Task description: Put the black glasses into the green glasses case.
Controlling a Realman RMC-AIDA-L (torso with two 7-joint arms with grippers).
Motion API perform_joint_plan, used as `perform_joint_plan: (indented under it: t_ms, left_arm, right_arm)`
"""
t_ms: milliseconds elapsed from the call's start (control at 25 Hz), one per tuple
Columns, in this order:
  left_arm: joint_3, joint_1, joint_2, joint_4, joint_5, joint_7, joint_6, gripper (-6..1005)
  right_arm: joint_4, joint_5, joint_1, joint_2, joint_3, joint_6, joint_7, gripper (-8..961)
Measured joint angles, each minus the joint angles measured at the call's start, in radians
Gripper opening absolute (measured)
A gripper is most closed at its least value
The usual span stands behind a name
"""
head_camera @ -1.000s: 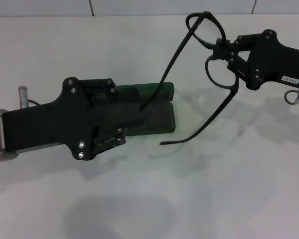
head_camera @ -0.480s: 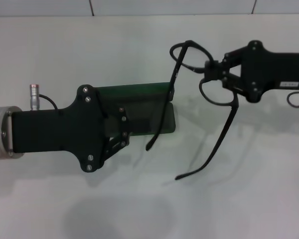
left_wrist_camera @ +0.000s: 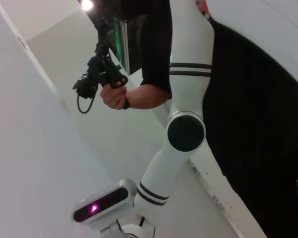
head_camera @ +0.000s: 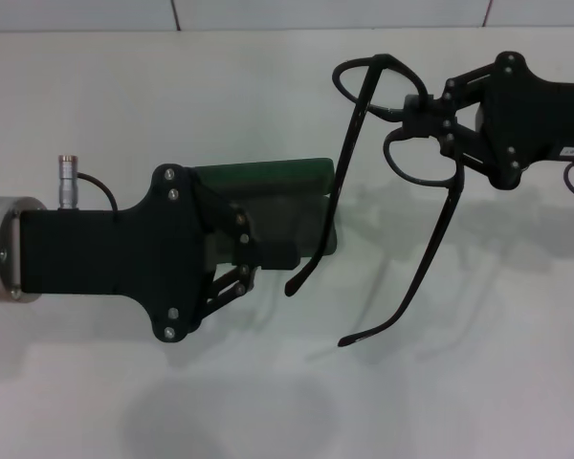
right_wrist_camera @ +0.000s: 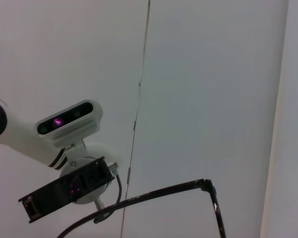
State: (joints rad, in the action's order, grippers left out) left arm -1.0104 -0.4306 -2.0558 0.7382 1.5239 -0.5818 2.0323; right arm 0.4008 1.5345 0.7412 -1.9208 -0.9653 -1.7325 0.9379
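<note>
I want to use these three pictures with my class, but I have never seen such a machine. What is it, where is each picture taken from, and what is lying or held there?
It is a two-armed robot. The head picture looks down from its head at a white table. The left pincer reaches over the green case lying open there. The right pincer is shut on the black glasses, held in the air with the arms unfolded. The other two pictures come from cameras on the wrists: the left shows a person behind the robot, the right a bit of the glasses frame.
</note>
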Motion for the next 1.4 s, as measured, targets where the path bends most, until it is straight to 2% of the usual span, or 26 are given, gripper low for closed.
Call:
perform_joint_plan:
  t_ms: [280,480,1000,1400]
  left_arm:
    - [-0.034,0.002,0.002,0.018,-0.006,0.001,0.000,0]
    - [-0.066,-0.002,0.002,0.019,-0.009,0.007,0.000,0]
    - [-0.089,-0.015,-0.010,0.016,-0.013,0.008,0.000,2]
    - [-0.089,-0.035,-0.028,0.007,-0.013,0.005,-0.002,4]
  right_arm:
    - [0.000,0.001,0.005,-0.003,-0.005,-0.021,0.000,66]
    - [0.000,0.003,0.017,-0.015,-0.005,-0.025,0.001,66]
    - [0.001,0.002,0.039,-0.036,-0.006,-0.027,-0.009,66]
    - [0.003,-0.007,0.040,-0.047,0.003,-0.039,-0.011,66]
